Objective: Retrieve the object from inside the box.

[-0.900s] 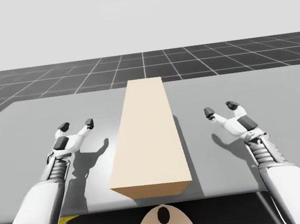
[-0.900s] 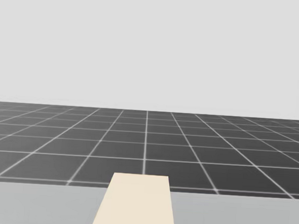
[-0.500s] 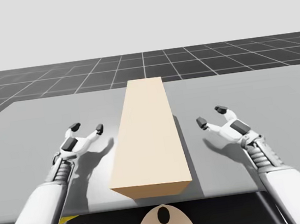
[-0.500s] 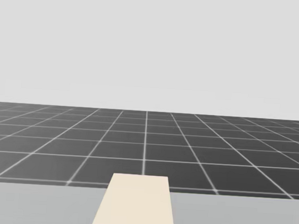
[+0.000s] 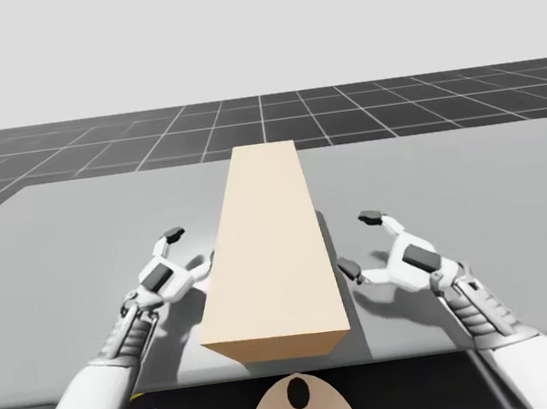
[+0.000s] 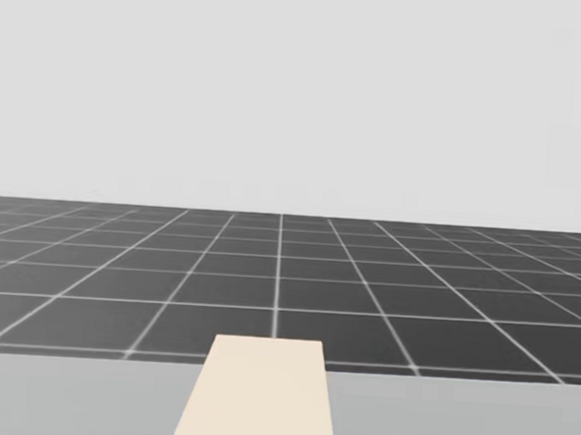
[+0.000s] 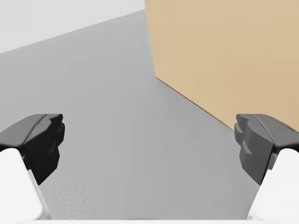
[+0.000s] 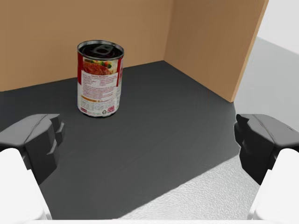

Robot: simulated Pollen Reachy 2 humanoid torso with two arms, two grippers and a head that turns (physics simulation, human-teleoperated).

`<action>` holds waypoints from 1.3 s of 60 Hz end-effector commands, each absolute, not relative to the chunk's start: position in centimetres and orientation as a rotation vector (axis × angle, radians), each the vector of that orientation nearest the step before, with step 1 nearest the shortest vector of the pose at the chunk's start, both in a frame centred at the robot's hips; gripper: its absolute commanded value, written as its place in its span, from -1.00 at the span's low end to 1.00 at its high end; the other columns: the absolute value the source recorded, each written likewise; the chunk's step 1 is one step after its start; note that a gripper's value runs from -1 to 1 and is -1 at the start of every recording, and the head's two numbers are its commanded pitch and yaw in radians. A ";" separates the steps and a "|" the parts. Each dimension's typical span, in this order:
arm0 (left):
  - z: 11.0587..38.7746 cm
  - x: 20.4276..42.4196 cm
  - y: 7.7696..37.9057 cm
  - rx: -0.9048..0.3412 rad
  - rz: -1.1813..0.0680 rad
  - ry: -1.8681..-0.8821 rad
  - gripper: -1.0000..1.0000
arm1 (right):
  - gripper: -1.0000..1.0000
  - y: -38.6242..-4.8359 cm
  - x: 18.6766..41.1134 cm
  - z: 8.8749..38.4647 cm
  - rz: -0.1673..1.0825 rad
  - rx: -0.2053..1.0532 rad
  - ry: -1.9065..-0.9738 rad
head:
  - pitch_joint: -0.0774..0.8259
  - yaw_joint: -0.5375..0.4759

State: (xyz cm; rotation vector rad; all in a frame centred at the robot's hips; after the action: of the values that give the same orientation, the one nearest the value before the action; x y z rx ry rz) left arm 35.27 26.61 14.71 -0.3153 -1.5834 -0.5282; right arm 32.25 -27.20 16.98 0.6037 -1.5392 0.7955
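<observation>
A long tan rectangular box (image 5: pixel 269 245) is set lengthwise at the frame's centre on a flat grey table (image 5: pixel 65 232).

Bright, even light falls from overhead; soft grey shadows lie on the table (image 5: pixel 57 243) beside the left arm (image 5: pixel 94 374) and right arm (image 5: pixel 519 344); the box (image 5: pixel 270 255) interior sits in deep shade.

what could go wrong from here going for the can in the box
1. The red can stands upright in the box, near its back wall. My right gripper, open, might tip it or push it against that wall.
2. The box's wall edge lies just ahead of one right finger, which could catch it and shove the box.
3. My left gripper, open, is close beside the box's other side and may bump it.
</observation>
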 end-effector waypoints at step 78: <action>14.1 34.0 24.5 -0.326 -0.682 -1.589 -1.00 | -0.82 -9.9 42.6 11.0 0.954 1.004 -1.353 | -0.73 -0.06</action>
State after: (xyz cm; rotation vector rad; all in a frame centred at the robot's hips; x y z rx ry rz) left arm 34.07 24.49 14.07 -0.3280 -1.5862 -0.6791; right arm 43.64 -13.32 12.29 0.9267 -1.3792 0.9725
